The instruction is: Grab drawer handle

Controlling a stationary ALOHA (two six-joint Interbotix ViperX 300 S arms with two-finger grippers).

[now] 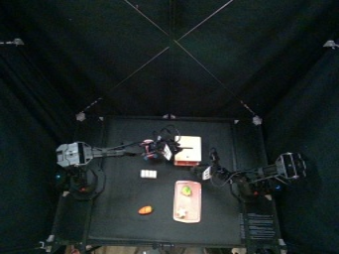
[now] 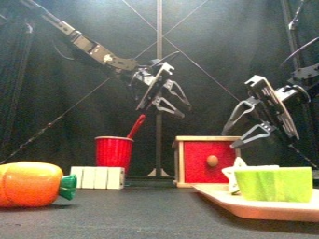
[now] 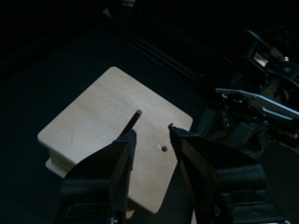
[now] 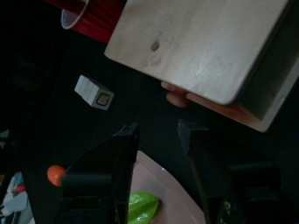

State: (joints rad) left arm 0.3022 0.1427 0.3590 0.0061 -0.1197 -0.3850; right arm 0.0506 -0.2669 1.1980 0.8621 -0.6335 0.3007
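A: Where does it stand with the drawer [image 2: 207,160]?

B: The approach, I judge. The drawer sits near the middle of the table [image 1: 119,189], its red-edged front and round wooden knob [image 2: 212,161] facing the front camera. The right gripper [image 2: 256,119] hangs above and just to the drawer's right, jaws spread wide, holding nothing. The left gripper [image 2: 166,93] hovers above the drawer's other side; its wrist camera looks down on the pale wooden top. Its jaws stand apart, also empty.

A: So what does the next move call for?

B: The knob is small and in the middle of the front face. As I read it, the right claw has to drop in front of the drawer and turn so its jaws straddle the knob before closing.

A: Anything in the way?

B: The pink tray [image 2: 256,199] lies just in front and to the right, carrying a green block [image 2: 274,183], so that side is tight. The red cup [image 2: 115,151] with its stick stands just beside the drawer's left. The carrot toy [image 2: 30,184] and the small white block [image 2: 97,177] are farther left, well clear.
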